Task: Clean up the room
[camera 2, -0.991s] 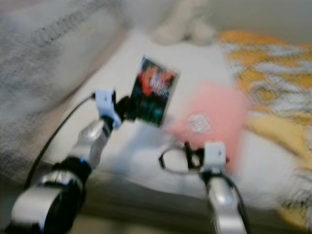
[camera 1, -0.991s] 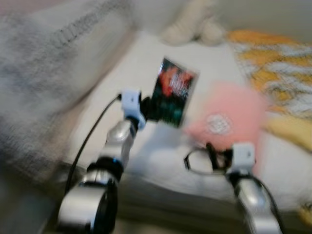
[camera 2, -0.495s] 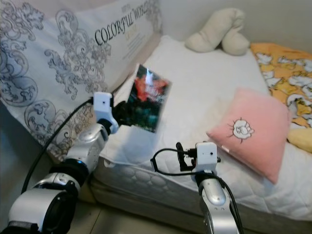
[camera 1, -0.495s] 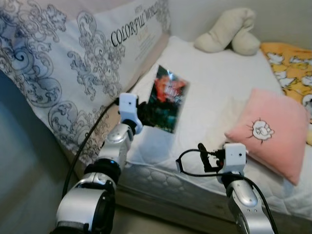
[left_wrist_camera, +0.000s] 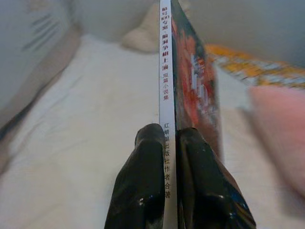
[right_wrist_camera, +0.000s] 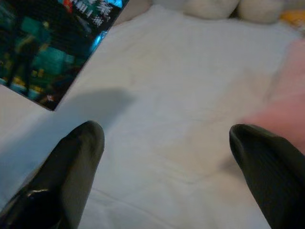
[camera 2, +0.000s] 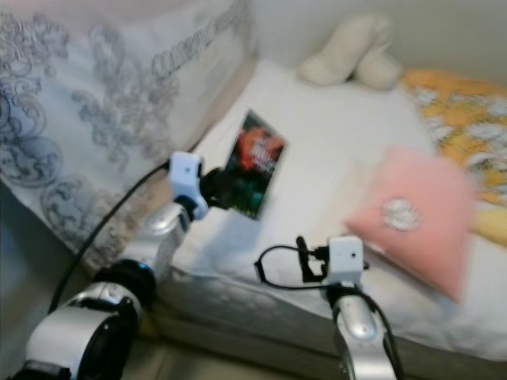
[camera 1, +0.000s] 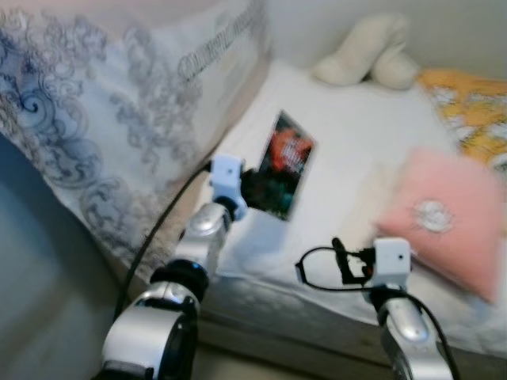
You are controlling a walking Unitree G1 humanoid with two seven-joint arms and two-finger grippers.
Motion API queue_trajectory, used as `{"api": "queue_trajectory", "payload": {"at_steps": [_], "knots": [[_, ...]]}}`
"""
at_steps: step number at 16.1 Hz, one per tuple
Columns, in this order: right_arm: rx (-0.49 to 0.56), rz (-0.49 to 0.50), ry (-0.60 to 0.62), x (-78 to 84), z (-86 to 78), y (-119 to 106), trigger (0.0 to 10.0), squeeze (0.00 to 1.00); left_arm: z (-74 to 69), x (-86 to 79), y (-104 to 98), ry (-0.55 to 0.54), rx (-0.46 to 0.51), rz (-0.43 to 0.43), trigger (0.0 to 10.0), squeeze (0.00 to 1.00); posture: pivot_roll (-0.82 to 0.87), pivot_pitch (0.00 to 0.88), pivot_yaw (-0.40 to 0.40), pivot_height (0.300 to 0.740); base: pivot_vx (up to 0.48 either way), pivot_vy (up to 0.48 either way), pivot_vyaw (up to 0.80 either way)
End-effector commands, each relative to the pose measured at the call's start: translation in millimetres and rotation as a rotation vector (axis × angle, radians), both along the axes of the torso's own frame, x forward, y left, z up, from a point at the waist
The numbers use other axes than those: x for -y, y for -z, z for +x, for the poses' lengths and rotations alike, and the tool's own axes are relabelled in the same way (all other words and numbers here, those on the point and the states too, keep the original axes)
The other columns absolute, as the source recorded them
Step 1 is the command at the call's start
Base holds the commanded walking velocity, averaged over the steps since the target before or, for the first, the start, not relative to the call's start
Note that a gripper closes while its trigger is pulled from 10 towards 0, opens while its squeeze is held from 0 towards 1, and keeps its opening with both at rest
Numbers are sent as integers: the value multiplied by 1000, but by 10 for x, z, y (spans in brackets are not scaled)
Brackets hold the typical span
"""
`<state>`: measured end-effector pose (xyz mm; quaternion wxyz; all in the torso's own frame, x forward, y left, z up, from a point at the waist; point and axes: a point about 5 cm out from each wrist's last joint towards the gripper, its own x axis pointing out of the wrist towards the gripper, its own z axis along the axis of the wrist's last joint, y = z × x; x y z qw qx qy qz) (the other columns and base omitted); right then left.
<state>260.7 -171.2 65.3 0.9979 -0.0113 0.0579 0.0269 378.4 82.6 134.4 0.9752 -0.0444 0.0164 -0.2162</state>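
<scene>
Book: a thin paperback with a dark red-and-teal cover and a white spine (camera 1: 283,167) is held up in the air over the white mattress (camera 1: 341,150), at about the centre of the head view, tilted so its top leans toward 1 o'clock.
Grip on book: the left gripper (left_wrist_camera: 169,143) pinches the spine edge low down, one black finger (left_wrist_camera: 145,176) on each cover, pressed narrow against it (most of the book stands free above the pads).
Risk, swing: with so little of the book between the pads, I judge it could pivot or slide out if the arm moves sharply; the head views are blurred, which suggests the body is moving.
Risk, landing: a slip would likely drop it on the mattress below, or off the near edge to the floor at 6 o'clock.
Risk, neighbours: the square pink cushion (camera 1: 447,218) lies at 3 o'clock, well apart from the book; the big patterned white pillow (camera 1: 119,119) at 10 o'clock is nearer and could be brushed.
Left arm: raised and reaching forward over the bed's near corner, wrist up.
Right arm: the right gripper (right_wrist_camera: 167,162) hovers low over the mattress edge at 5 o'clock, fingers spread wide, holding nothing.
</scene>
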Motion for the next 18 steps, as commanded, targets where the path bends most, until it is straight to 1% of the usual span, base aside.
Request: {"api": "queue_trajectory", "payload": {"at_steps": [1,2,4,5,6,7,8,9,10,11,12,13,14,15,16,18], "knots": [[21,2,-6,-10,5,-57,10000,0,50,-4,-142,-12,47,-17,10000,0,35,0,4,740,480,0,0],[18,2,-8,-8,-11,-53,10000,0,44,51,-143,5,43,-24,10000,0,33,5,-1,740,480,0,0],[0,-7,-24,-1,-77,-38,10000,0,8,351,-163,104,-19,-124,10000,0,25,32,-17,740,137,0,0],[-9,-16,-33,18,-133,-42,10000,0,-14,522,-178,140,-70,-192,10000,0,10,68,-35,740,0,0,0],[-17,-23,-39,30,-167,-40,10000,0,-36,629,-175,170,-109,-234,10000,0,1,83,-40,740,0,0,0],[-33,-41,-54,49,-239,-37,10000,0,-81,795,-141,199,-205,-326,10000,0,-25,114,-57,740,0,0,0],[-59,-71,-72,87,-369,-49,10000,0,-172,948,18,177,-406,-494,10000,0,-78,165,-69,740,0,0,0],[-65,-75,-73,99,-401,-54,10000,0,-199,965,74,160,-460,-537,10000,0,-78,165,-69,740,0,0,0],[-84,-89,-79,144,-525,-82,10000,0,-301,1019,257,93,-576,-596,10000,0,-128,223,-87,740,0,0,0],[-110,-99,-84,165,-619,-80,10000,0,-397,1077,393,32,-658,-633,10000,0,-149,245,-100,740,0,0,0],[-121,-101,-85,169,-658,-72,10000,0,-440,1123,429,24,-685,-644,10000,0,-161,254,-104,740,0,0,0],[-140,-105,-98,145,-724,-68,10000,0,-506,1221,452,33,-718,-666,10000,0,-183,267,-110,740,0,0,0],[-149,-112,-118,96,-782,-77,10000,0,-557,1308,456,44,-739,-674,10000,0,-195,270,-114,740,0,0,0],[-154,-112,-128,42,-845,-117,10000,0,-581,1346,460,42,-743,-659,10000,0,-220,275,-115,740,0,0,0],[-156,-112,-128,30,-871,-138,10000,0,-570,1320,471,21,-740,-652,10000,0,-220,277,-111,740,0,0,0],[-163,-112,-118,41,-894,-146,10000,0,-521,1264,446,35,-667,-546,10000,0,-214,282,-104,740,0,0,0]]}}
